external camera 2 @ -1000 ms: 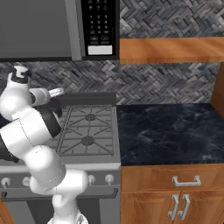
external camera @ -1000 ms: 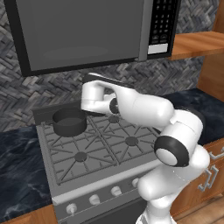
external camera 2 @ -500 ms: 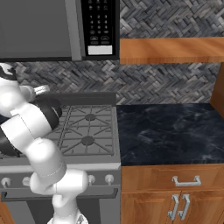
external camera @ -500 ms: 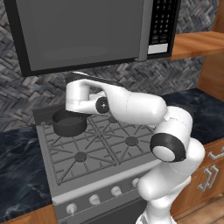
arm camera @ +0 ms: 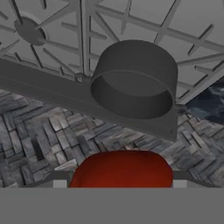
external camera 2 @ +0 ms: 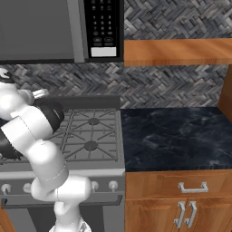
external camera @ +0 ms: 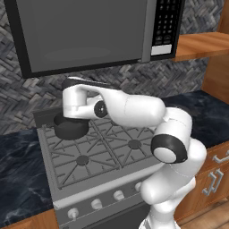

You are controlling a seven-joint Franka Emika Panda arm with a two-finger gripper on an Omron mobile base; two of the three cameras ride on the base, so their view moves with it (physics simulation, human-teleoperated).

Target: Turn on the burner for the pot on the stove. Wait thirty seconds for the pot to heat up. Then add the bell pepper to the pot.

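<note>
Herringbone grey tile (external camera: 27, 96) backs this kitchen, and against it stands the stove (external camera: 89, 161), a grey steel gas range with dark grates. On its rear left burner sits the pot (external camera: 70, 128), short, dark grey and round, close to the raised back panel of the range. Seen from the hand, the pot (arm camera: 133, 78) shows its open mouth, and the inside looks bare and dark. Another burner (arm camera: 29, 30) shows as a round grey cap ringed by grate prongs near the top left of that view.

Right at the bottom of the hand view, a bright red rounded shape, the bell pepper (arm camera: 121, 169), sits where the gripper's fingers would rise, with a pale block at either side of it. The gripper seems to be holding it, though the fingertips themselves are hidden. In the left base view, the hand (external camera: 74, 100) hangs over the pot, its lower end covering part of the rim, with the white arm (external camera: 134, 109) reaching back from it to the right.

A row of round pale knobs (external camera: 118, 195) runs along the stove's front edge. Above hangs the grey microwave (external camera: 89, 31) with its keypad to the right. Dark marbled counter (external camera 2: 176, 136) lies beside the stove, over wooden cabinets (external camera 2: 181, 204) with metal handles.
</note>
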